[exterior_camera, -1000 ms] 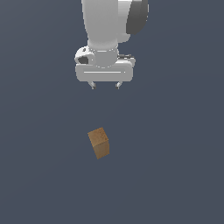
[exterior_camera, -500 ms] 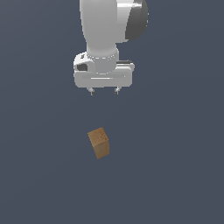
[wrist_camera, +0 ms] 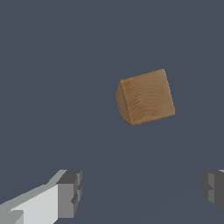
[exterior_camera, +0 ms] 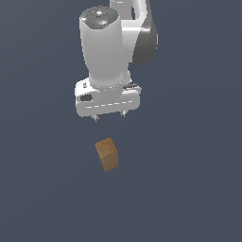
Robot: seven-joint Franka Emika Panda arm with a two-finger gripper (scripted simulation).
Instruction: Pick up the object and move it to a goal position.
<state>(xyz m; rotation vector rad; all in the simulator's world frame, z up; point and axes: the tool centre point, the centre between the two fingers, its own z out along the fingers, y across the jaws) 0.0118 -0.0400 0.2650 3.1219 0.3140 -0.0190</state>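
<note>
White Franka arm (exterior_camera: 106, 52), glossy plastic-look shell, rounded cylindrical links. Top cap of the nearest link is grey, disc-shaped, with small dark dots and one tiny green mark. Dark grey curved joint section behind the white link, on the exterior view's right. Above the fingers, a wide white boxy hand body with rounded corners, a thin dashed seam line across its face and a dark oval recess at one end. Gripper (exterior_camera: 109, 115): two short grey fingers (exterior_camera: 96, 116), small, poking out below the hand. In the wrist view fingers (wrist_camera: 69, 194) look blocky, grey pads on white bases, stepped edges. No cables visible.
</note>
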